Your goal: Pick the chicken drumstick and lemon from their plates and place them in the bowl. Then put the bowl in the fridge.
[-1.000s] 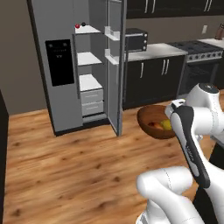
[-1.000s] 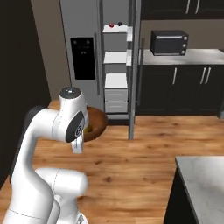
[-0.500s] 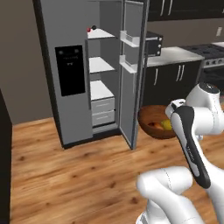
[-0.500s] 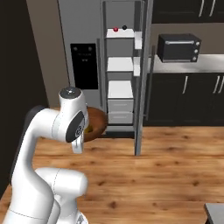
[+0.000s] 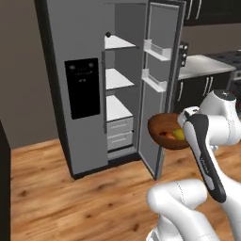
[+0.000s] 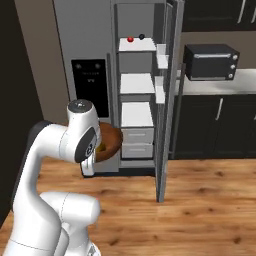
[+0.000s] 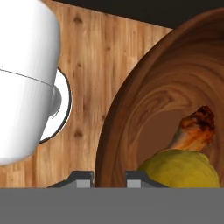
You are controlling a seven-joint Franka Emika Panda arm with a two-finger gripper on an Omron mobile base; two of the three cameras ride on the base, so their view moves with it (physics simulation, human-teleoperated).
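**Bowl held in the air before the open fridge**

The pincer (image 7: 109, 177) is closed narrow on the rim of the bowl (image 5: 165, 132); in the hand view its two tips sit one on each side of the brown wooden wall, which rises from between them. The bowl hangs off the end of the arm, clear of the wooden floor (image 5: 70, 202), and reaches away from the pincer toward the fridge (image 5: 80, 84).

Inside the bowl lie both pieces of food. The lemon (image 7: 181, 168) rests low against the wall nearest the pincer, and the chicken drumstick (image 7: 194, 129) lies just beyond it, touching it, deeper in the bowl. In the left base view the two show as a yellow and a reddish patch side by side at the bottom of the bowl.

The fridge stands straight ahead of the bowl, its right-hand door (image 5: 160, 84) swung open and edge-on beside the bowl. Its inside shows white shelves (image 6: 136, 82) and drawers (image 6: 136, 142) below them. On the top shelf sit a small red thing (image 6: 130, 39) and a small dark thing (image 6: 141, 36). The bowl is outside the fridge, about level with the drawers.
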